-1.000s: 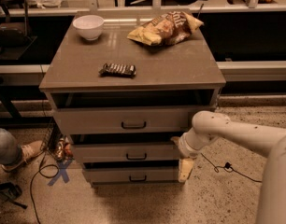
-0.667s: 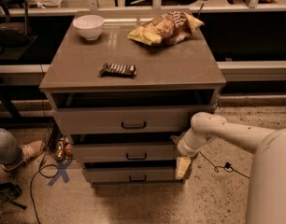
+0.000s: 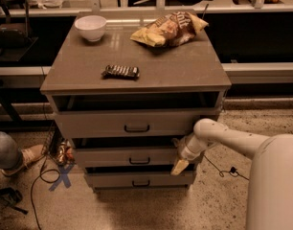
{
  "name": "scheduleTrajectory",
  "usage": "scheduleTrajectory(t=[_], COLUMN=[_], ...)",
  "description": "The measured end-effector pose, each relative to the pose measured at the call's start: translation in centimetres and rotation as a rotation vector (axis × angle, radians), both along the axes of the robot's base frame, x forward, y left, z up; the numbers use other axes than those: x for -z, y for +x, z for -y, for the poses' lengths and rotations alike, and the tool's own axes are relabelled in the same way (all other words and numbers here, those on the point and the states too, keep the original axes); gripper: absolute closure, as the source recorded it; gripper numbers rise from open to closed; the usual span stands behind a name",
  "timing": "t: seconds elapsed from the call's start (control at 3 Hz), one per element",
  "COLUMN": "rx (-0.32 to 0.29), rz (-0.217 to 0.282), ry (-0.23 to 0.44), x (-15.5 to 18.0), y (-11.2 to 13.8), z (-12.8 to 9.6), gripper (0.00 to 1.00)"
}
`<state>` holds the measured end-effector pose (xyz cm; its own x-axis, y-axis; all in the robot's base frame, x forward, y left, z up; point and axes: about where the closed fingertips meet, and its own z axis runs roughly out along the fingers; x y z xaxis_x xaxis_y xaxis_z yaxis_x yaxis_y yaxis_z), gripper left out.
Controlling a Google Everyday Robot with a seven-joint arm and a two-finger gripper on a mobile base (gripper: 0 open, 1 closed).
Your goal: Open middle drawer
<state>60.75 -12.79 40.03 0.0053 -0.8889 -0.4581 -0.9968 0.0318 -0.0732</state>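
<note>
**1. Task item.** Middle drawer (image 3: 113,156): centre-lower frame, second of three fronts in the table (image 3: 185,66). Grey-taupe flat front w/ small black bar pull (image 3: 139,160) at mid-width. A dark slot shows above the front, so the drawer is prob. slightly out. How far out can't be judged from this angle.

**2. Tool.** Tool (image 3: 179,166) sits at the right end of the middle drawer front, lower-centre-right of frame, well apart from the bar pull. Contact w/ the front edge looks likely but is not certain. Released or clenched: not yet clenched. The placement suggests working the drawer by its side edge rather than the pull. That is a judgement only.

**3. Arm.** Arm (image 3: 223,135) enters from the right, bent down toward the drawer corner. The robot body (image 3: 273,186) fills the lower-right corner and is cut off by the frame.

**4. Adjacent drawers.**
- Top drawer (image 3: 98,123): tallest front, closed, dark cavity visible above it.
- Bottom drawer (image 3: 113,180): slimmest front, just below the tool.

**5. Table top, upper frame.**
- White bowl (image 3: 90,28) at upper left.
- Chip bag (image 3: 169,28) at upper centre-right.
- Dark wrapped snack bar (image 3: 121,71) nearer the front edge.

**6. Hidden / unclear.**
- Drawer interiors are dark, contents not visible.
- The table's right side behind the arm is hidden.
- A person's shoe (image 3: 27,156) shows at the left edge, the rest of the person cut off.
- A blue tape cross (image 3: 61,176) lies on the floor at lower left.
</note>
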Motion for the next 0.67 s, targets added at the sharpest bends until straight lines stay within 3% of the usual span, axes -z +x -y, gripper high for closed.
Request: scheduleTrajectory(t=[0.67], rx=[0.000], rz=[0.000], ry=[0.000], x=[-0.80], y=[0.00], z=[0.00], gripper=[0.71])
